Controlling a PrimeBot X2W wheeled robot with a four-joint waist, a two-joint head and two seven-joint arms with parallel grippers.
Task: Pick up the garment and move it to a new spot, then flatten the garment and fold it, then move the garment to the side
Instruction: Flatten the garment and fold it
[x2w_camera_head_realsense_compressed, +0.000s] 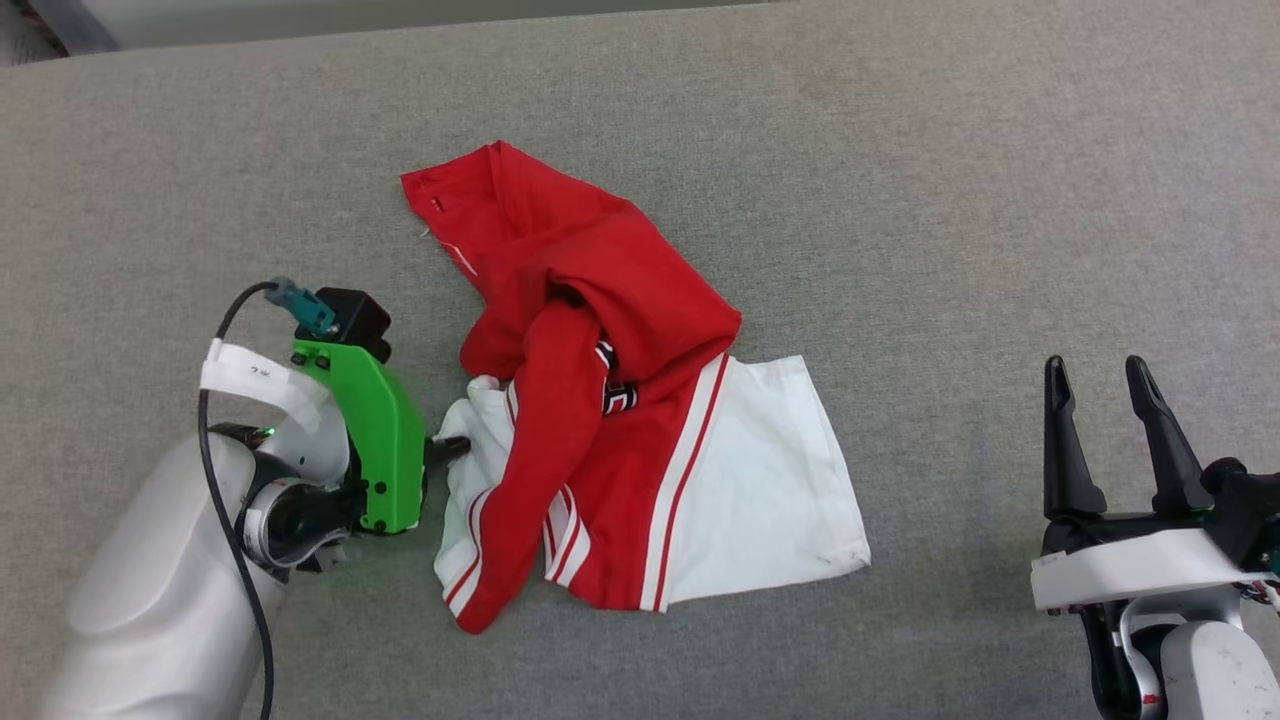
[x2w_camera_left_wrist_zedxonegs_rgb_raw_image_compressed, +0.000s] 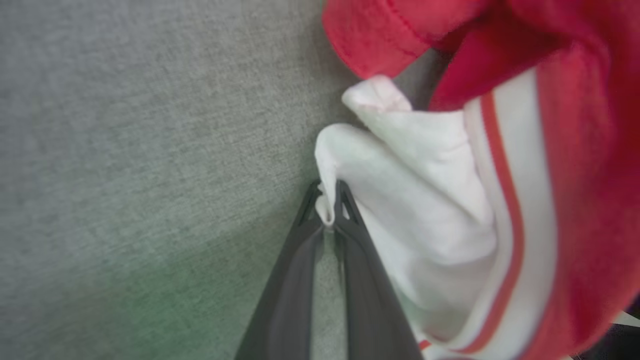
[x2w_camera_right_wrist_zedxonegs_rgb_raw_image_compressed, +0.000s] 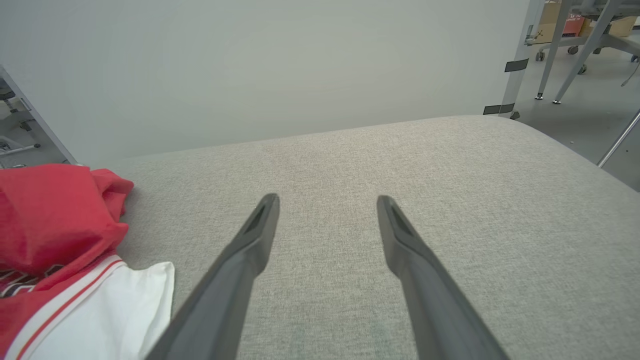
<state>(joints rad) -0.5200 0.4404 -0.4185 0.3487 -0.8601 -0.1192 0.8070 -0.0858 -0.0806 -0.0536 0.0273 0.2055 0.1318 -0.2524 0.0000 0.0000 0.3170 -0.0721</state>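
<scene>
1. My left wrist view shows up close my left gripper (x2w_camera_left_wrist_zedxonegs_rgb_raw_image_compressed: 327, 202) pinching a white fold of the garment (x2w_camera_head_realsense_compressed: 640, 270).
2. My right gripper (x2w_camera_head_realsense_compressed: 1105, 385) is spread wide, well apart from the garment, with bare room around it.
3. The garment lies crumpled mid-way on the grey cloth top (x2w_camera_head_realsense_compressed: 950, 200); a pale wall (x2w_camera_right_wrist_zedxonegs_rgb_raw_image_compressed: 250, 65) stands behind.

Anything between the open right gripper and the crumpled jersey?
Nothing visible: bare grey surface lies between the right gripper and the garment, whose white sleeve is nearest. The left gripper is shut on its other white fold.
</scene>
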